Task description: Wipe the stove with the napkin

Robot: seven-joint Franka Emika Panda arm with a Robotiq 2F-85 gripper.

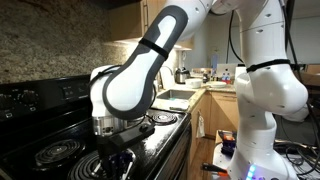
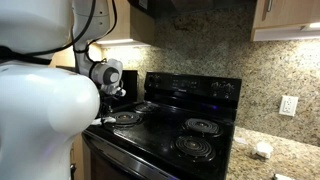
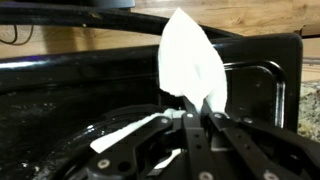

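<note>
white napkin (image 3: 190, 60) pinched in fully closed jaws, sticking out past their tips, over glossy black stove (image 3: 60, 95), napkin hard to make out in both exterior views

I see the robot's white body (image 2: 40, 110) filling the near side, and its arm (image 2: 108, 74) reaching over the stove (image 2: 160, 135) at the edge closest to that body, above a coil burner (image 2: 127, 118). The control panel (image 2: 195, 88) stands along the back edge. Past the right edge, a small white object (image 2: 263, 150) sits on the granite counter (image 2: 290, 165), below a wall outlet (image 2: 288, 105).
</note>
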